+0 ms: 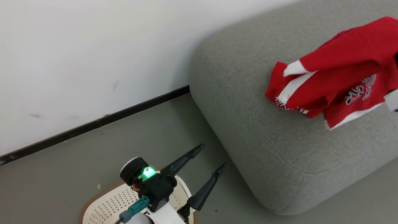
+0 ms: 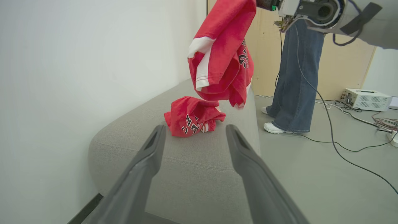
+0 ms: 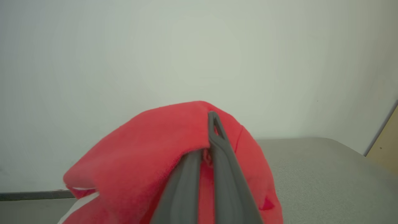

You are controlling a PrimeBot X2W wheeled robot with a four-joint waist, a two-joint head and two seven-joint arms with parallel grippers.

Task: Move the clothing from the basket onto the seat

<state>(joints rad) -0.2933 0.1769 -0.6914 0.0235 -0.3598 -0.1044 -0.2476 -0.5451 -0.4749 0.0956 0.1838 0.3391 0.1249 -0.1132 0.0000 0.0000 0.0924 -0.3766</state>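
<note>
Left wrist view: left gripper (image 2: 196,129) splayed; right gripper (image 3: 211,133) pinches one garment (image 2: 220,56), second garment (image 2: 191,116) on seat (image 2: 192,165).

bare seat (image 1: 255,102) near its corner, crumpled garment (image 2: 192,116) further along, hanging garment (image 2: 224,59) above it, wall (image 2: 77,62) alongside

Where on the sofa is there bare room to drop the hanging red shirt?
The rounded end of the sofa is bare, from the crumpled garment out to the corner nearest the basket. The strip along its floor-side edge is free too. It is crowded where the crumpled one lies, just under the hanging garment.
</note>
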